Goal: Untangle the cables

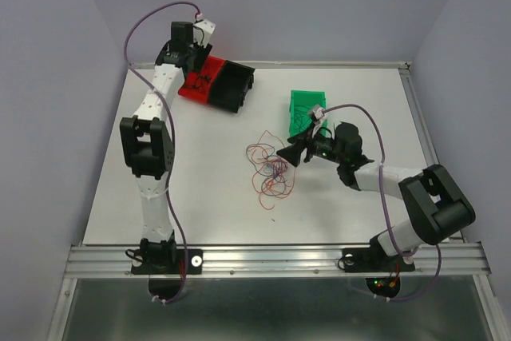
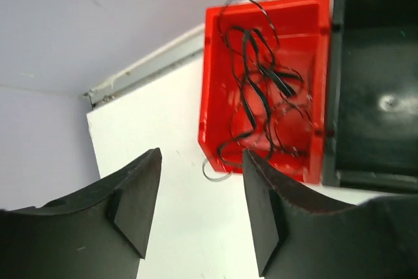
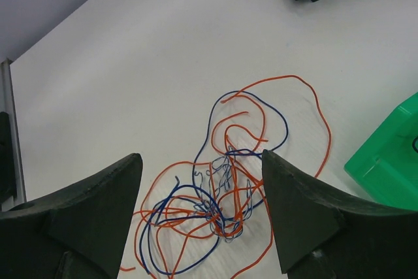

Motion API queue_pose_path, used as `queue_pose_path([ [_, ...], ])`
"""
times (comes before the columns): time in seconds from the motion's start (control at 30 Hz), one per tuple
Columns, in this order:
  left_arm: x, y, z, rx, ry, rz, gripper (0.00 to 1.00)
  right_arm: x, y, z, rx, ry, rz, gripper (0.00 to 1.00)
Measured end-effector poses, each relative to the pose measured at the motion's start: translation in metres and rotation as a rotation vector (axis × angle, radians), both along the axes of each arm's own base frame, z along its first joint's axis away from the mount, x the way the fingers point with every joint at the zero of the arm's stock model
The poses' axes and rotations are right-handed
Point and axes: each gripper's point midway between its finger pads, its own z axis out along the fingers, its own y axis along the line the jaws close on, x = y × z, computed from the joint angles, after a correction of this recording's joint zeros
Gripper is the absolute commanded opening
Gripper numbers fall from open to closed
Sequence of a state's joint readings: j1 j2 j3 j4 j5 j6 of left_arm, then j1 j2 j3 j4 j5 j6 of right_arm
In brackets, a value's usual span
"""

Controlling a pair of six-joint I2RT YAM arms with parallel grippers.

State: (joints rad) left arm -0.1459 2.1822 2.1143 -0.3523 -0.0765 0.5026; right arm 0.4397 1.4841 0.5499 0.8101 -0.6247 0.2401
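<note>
Left gripper (image 2: 196, 207) is observed held above the far-left part of the table (image 1: 200, 197), just short of the red bin (image 2: 307, 27). Its jaws are seen spread apart, with only bare table surface between the two fingers (image 2: 134, 207); nothing is gripped. A bundle of black cables (image 2: 261, 89) is found lying inside the red bin, coiled loosely across its floor. One black loop (image 2: 212, 173) is noted hanging over the near rim and resting on the table just outside the bin. A black bin (image 2: 372, 89) is set directly against the red bin's side, the two touching. Right gripper (image 3: 202, 220) is recorded hovering over the middle of the table, jaws wide apart and closed on nothing. Below and between its fingers (image 3: 307, 213) a tangle of orange and blue cables (image 3: 225, 191) is seen lying flat on the table, knotted densely at its centre, with larger orange and blue loops spreading outward. A green bin (image 3: 392, 168) is located just beside the tangle, apart from the outermost orange loop. In the top view the tangle is placed between the green bin and the table's centre, well apart from the red bin.
</note>
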Motion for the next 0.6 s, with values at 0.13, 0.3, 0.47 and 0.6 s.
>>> queue_pose_path([
  [0.13, -0.054, -0.025, -0.010, -0.032, 0.087, -0.120, 0.70, 0.015, -0.002, -0.002, -0.056, 0.066, -0.055, 0.80],
  [0.3, -0.146, -0.117, -0.030, -0.029, 0.140, -0.374, 0.71, 0.007, -0.016, -0.003, -0.123, 0.122, -0.101, 0.80],
  [0.47, -0.224, -0.234, -0.049, -0.101, 0.159, -0.718, 0.74, -0.014, -0.022, 0.026, -0.127, 0.080, -0.095, 0.84],
  [0.6, -0.238, -0.249, -0.058, -0.174, 0.182, -0.807, 0.74, -0.029, -0.019, 0.041, -0.121, 0.036, -0.072, 0.82],
])
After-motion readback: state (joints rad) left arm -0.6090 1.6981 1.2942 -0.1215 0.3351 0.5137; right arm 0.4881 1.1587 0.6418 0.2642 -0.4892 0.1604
